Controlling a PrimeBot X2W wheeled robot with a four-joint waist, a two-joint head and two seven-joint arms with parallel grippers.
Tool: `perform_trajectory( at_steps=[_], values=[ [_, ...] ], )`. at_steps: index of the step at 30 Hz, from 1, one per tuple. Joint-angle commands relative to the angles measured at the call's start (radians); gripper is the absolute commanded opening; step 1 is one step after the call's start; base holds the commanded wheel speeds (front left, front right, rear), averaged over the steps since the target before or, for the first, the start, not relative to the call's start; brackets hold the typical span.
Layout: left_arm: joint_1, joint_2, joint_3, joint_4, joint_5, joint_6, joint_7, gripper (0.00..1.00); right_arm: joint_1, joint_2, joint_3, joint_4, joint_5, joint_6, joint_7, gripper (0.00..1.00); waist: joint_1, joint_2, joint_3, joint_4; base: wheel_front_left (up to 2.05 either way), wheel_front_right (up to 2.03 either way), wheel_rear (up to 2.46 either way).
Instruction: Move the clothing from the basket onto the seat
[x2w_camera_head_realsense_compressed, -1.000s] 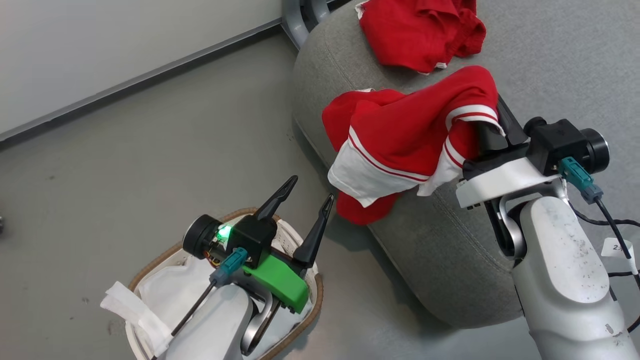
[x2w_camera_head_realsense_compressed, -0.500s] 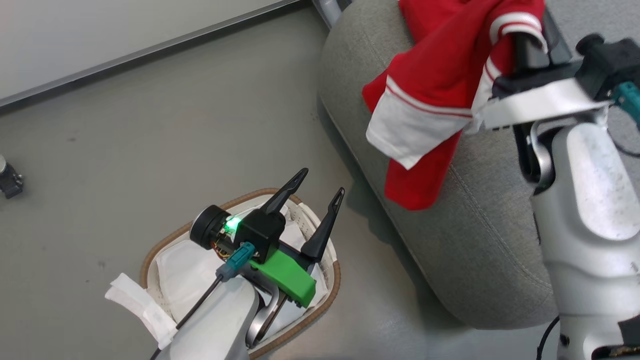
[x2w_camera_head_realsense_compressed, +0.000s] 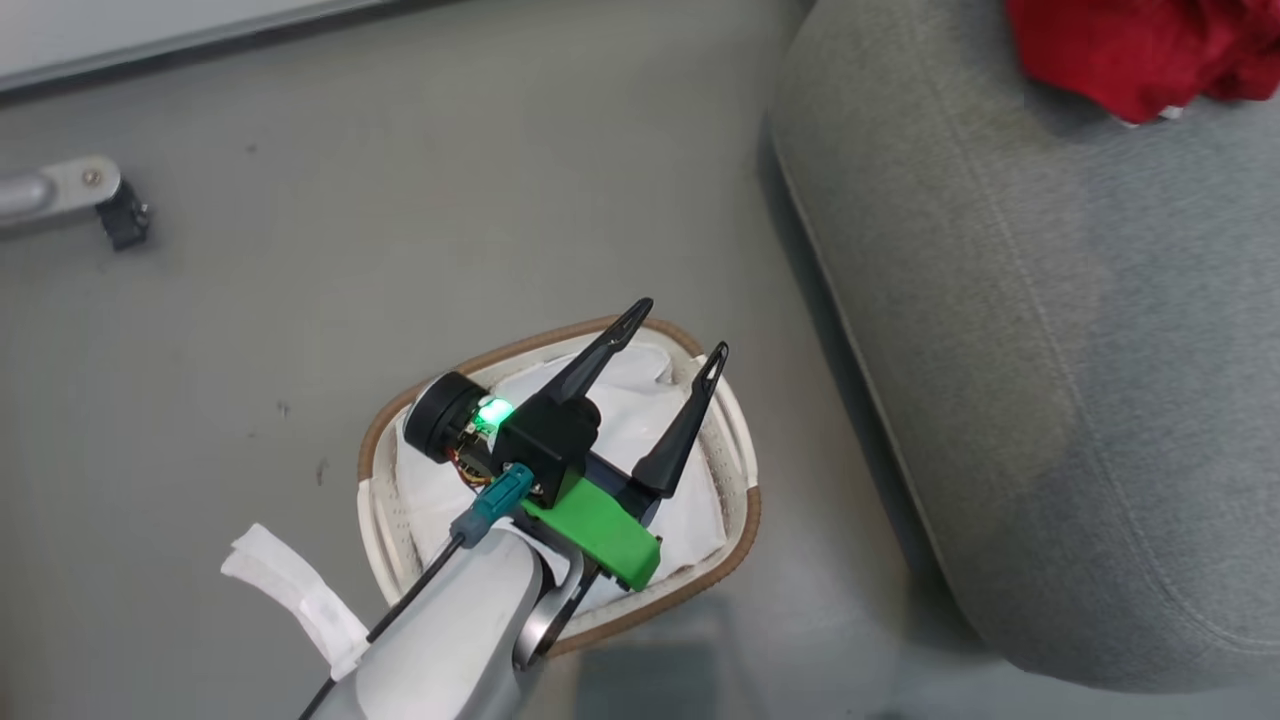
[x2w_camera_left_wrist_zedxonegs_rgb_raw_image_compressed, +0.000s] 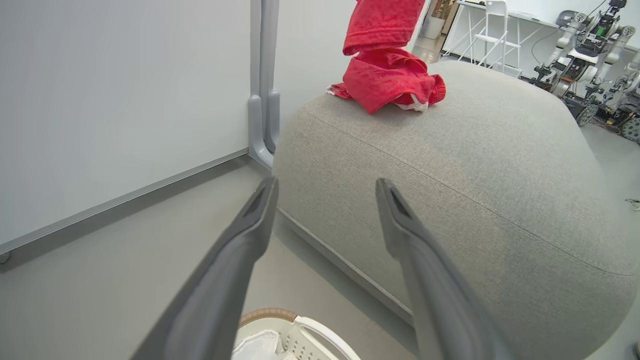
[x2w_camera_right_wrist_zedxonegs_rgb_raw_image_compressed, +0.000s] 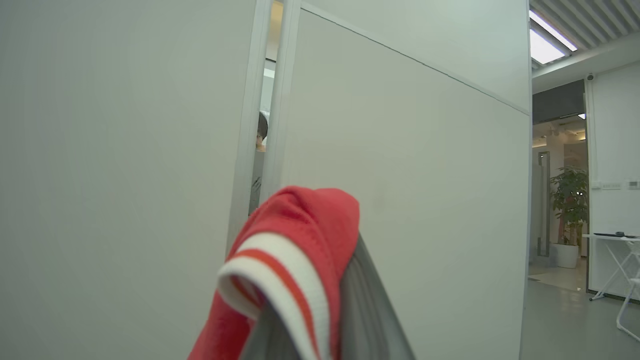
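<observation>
Grey floor (x2w_camera_head_realsense_compressed: 300, 250), my left gripper (x2w_camera_head_realsense_compressed: 679, 328) splayed empty above basket (x2w_camera_head_realsense_compressed: 740, 450), plain garment (x2w_camera_head_realsense_compressed: 1120, 50) on grey seat (x2w_camera_head_realsense_compressed: 1050, 350), my right gripper (x2w_camera_right_wrist_zedxonegs_rgb_raw_image_compressed: 360, 280) clenched on striped garment (x2w_camera_right_wrist_zedxonegs_rgb_raw_image_compressed: 300, 225).

An office-like robotics lab: other robots (x2w_camera_left_wrist_zedxonegs_rgb_raw_image_compressed: 590, 45) and a white chair (x2w_camera_left_wrist_zedxonegs_rgb_raw_image_compressed: 495, 10) stand well beyond the left fingers (x2w_camera_left_wrist_zedxonegs_rgb_raw_image_compressed: 425, 280), among grey partition walls (x2w_camera_right_wrist_zedxonegs_rgb_raw_image_compressed: 400, 175).

Clothing (x2w_camera_right_wrist_zedxonegs_rgb_raw_image_compressed: 310, 215) red, white-striped; seat (x2w_camera_head_realsense_compressed: 1050, 350) grey; basket (x2w_camera_head_realsense_compressed: 752, 510) white, brown-rimmed.

Spread left claw (x2w_camera_left_wrist_zedxonegs_rgb_raw_image_compressed: 326, 184) before grey seat (x2w_camera_left_wrist_zedxonegs_rgb_raw_image_compressed: 450, 175), red clothing (x2w_camera_left_wrist_zedxonegs_rgb_raw_image_compressed: 387, 82) on top, basket (x2w_camera_left_wrist_zedxonegs_rgb_raw_image_compressed: 310, 332) below.
</observation>
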Motion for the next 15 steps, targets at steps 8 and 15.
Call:
perform_trajectory(
  at_steps=[8,15],
  values=[
    [-0.049,-0.002,0.007,-0.019,0.022,-0.004,0.0,1.0,0.034,-0.161,-0.09,0.218,-0.11,-0.001,0.015,0.0,-0.0001,0.0,0.161,0.115,0.0,0.0,0.0],
    [-0.079,-0.003,0.001,-0.009,0.043,-0.004,0.0,1.0,0.159,-0.111,-0.205,0.419,-0.14,-0.001,-0.029,0.0,-0.0001,0.0,0.221,0.114,0.0,0.0,0.0]
  ],
)
